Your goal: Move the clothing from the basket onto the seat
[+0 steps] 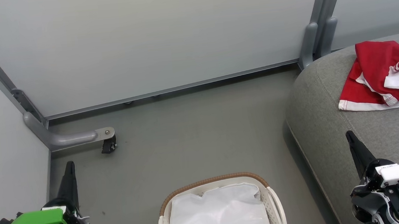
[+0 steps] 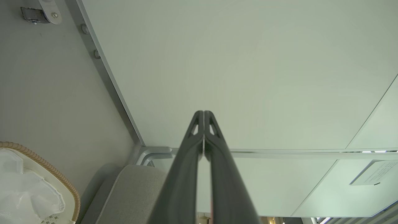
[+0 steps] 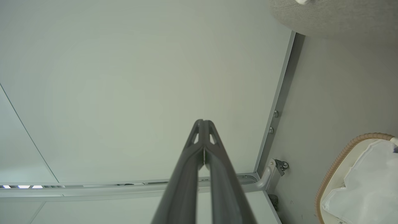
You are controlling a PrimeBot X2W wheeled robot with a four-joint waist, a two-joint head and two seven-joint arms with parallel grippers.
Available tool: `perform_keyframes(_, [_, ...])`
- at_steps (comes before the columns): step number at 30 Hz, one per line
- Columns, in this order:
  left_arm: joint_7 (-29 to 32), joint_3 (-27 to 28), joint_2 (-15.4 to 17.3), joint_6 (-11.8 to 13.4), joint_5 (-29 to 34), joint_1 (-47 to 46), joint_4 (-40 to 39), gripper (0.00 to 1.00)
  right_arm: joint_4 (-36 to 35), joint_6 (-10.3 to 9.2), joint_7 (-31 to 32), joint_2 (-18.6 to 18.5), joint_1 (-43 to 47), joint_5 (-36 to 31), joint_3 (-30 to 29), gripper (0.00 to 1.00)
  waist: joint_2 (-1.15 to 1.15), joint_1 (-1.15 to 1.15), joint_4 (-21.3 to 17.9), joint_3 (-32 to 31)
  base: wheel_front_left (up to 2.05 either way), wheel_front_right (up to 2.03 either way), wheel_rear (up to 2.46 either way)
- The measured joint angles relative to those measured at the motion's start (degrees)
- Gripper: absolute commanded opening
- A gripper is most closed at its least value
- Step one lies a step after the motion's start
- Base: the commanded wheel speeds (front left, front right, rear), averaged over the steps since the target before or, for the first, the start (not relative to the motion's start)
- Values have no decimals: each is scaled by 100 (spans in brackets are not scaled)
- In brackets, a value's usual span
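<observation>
Clothing (image 1: 373,75): heaped on the seat (image 1: 331,133) (red, white trim)
Basket (image 1: 212,180): on floor (image 1: 187,134), liner (image 1: 219,211) inside
Left fingers (image 2: 183,174): pressed together, empty
Right fingers (image 3: 183,180): pressed together, empty

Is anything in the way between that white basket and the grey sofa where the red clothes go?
Nothing visible: only grey floor separates the white perforated plastic basket from the grey fabric sofa seat. The red-and-white sports clothing already lies on the seat.

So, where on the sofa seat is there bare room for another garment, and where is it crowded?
Bare: the sofa seat between its rounded edge, the red clothing and the right gripper. Crowded: the far right, under the clothing.
</observation>
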Motion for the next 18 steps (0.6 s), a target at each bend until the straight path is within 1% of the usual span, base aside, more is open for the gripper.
perform_keyframes(18, [1, 3, -1, 0, 0, 0, 0, 0, 0, 0, 0, 0, 0, 0, 0, 0, 0, 0, 0, 0, 0, 0, 0])
